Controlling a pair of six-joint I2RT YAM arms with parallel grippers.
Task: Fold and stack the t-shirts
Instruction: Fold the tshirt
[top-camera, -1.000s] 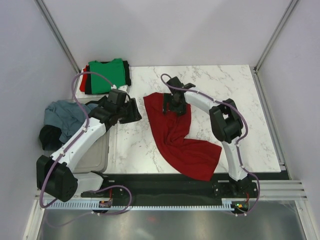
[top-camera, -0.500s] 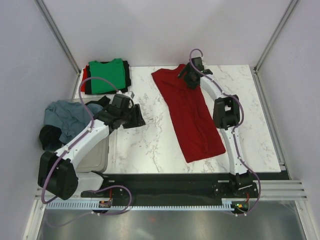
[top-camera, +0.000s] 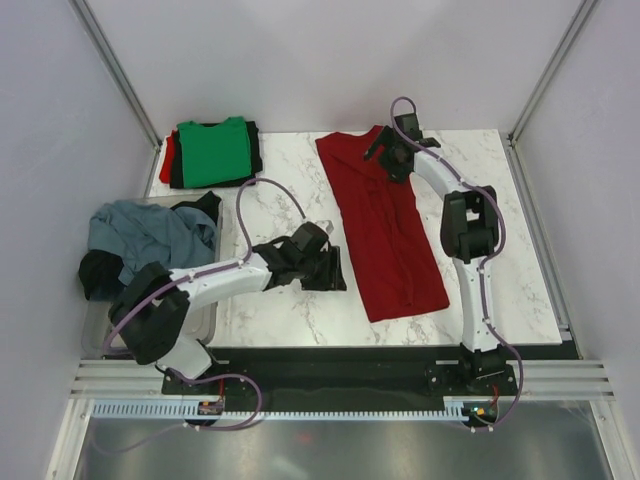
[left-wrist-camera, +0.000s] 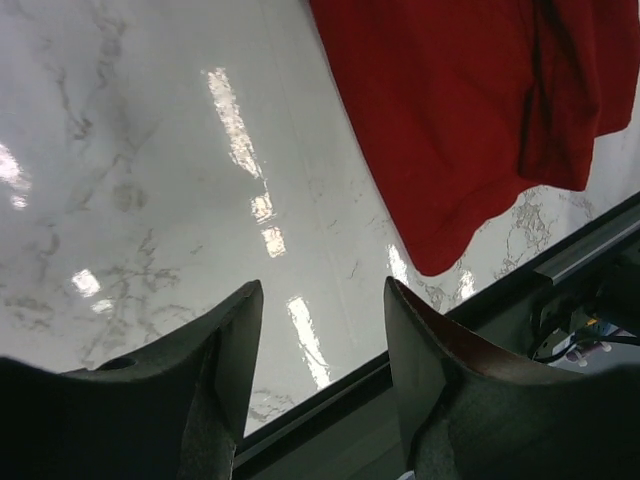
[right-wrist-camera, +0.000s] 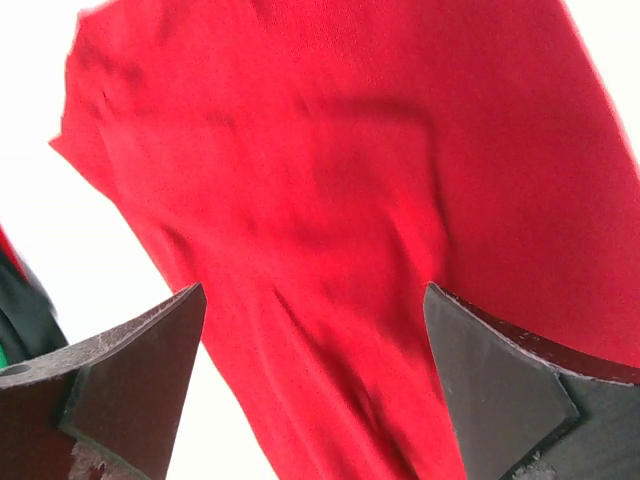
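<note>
Dark red cloth t-shirt (top-camera: 385, 230) lies spread flat. I see right gripper (top-camera: 388, 160), jaws apart, over its 12 o'clock end, perhaps touching; left gripper (top-camera: 335, 270) gapes empty at 8 o'clock.

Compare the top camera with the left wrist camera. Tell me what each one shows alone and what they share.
Top only: the folded green shirt, the grey-blue shirt heaped at the left, and the right gripper over the red shirt's far end. Left wrist only: the left gripper's jaws standing open with nothing between them, above the bare table. Both: the red shirt's near corner and the table.
</note>
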